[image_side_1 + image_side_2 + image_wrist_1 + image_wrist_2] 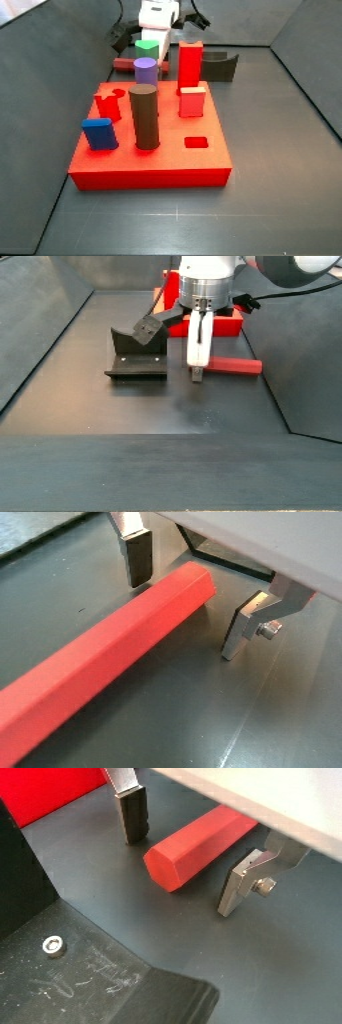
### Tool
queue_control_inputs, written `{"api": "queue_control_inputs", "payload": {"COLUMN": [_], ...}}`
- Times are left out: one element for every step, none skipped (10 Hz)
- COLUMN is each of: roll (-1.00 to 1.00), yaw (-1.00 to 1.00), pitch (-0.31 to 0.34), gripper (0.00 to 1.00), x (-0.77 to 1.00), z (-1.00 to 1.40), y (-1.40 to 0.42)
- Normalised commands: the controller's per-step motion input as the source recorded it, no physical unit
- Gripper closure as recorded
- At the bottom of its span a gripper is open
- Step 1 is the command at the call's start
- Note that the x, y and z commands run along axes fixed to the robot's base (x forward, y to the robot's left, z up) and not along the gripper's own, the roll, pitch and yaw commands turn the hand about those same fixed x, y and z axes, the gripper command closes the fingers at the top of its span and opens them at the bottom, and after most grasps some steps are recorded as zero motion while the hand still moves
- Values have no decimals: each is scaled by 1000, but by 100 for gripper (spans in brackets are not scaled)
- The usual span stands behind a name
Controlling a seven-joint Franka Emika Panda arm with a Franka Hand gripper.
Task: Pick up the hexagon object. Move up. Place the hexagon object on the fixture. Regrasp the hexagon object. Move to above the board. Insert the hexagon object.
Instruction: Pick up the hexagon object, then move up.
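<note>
The hexagon object (107, 642) is a long salmon-red rod lying flat on the dark floor. Its hexagonal end face (167, 870) shows in a wrist view. My gripper (187, 597) is open and straddles the rod's end, one finger (134, 816) on each side, with gaps to the rod. In a side view the gripper (197, 371) reaches down to the floor at the end of the rod (238, 366), to the right of the fixture (138, 351) and in front of the board (221, 324). The fixture (80, 968) lies close beside the fingers.
The red board (147, 165) carries a brown cylinder (143, 115), a purple cylinder (144, 70), a tall red square post (190, 62), a blue block (98, 133) and a pinkish block (191, 100). Grey walls enclose the floor.
</note>
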Motion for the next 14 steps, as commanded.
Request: {"api": "queue_control_inputs", "payload": {"roll": [0, 0, 0, 0, 0, 0, 0, 0, 0, 0, 0, 0, 0, 7], "yaw": [0, 0, 0, 0, 0, 0, 0, 0, 0, 0, 0, 0, 0, -4], "pitch": [0, 0, 0, 0, 0, 0, 0, 0, 0, 0, 0, 0, 0, 7], "gripper": [0, 100, 100, 100, 100, 100, 100, 100, 100, 100, 100, 100, 100, 100], "x": [0, 0, 0, 0, 0, 0, 0, 0, 0, 0, 0, 0, 0, -19], "z": [0, 0, 0, 0, 0, 0, 0, 0, 0, 0, 0, 0, 833, 814], "y": [0, 0, 0, 0, 0, 0, 0, 0, 0, 0, 0, 0, 0, 45]}}
